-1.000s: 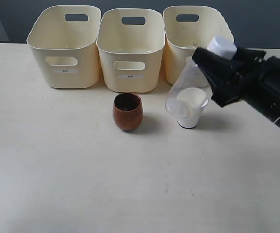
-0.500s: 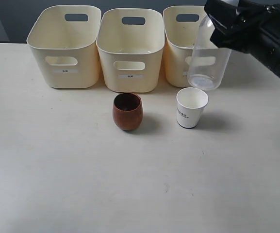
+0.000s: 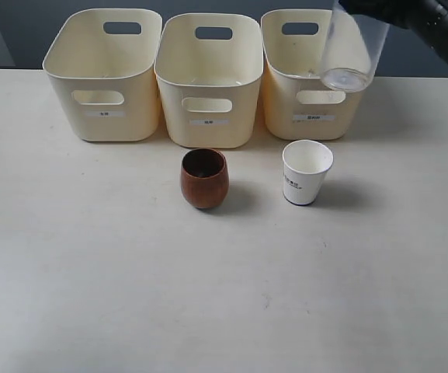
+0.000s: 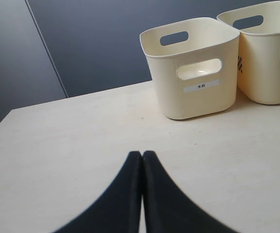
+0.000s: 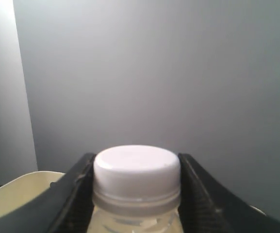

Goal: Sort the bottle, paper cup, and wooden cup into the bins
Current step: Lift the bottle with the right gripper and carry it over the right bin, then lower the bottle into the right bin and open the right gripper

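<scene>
Exterior view: clear bottle (image 3: 351,47), rounded bins (image 3: 208,78).

My gripper: my left gripper (image 4: 142,158), its two dark fingers pressed together, nothing between them.
Surface: a pale table (image 4: 72,145), bare just beyond my fingertips.
Bins: one cream bin (image 4: 193,68) with a small front label; a second bin (image 4: 271,53) just beside it, partly cut off.
Backdrop: dark grey wall (image 4: 96,39).
</scene>
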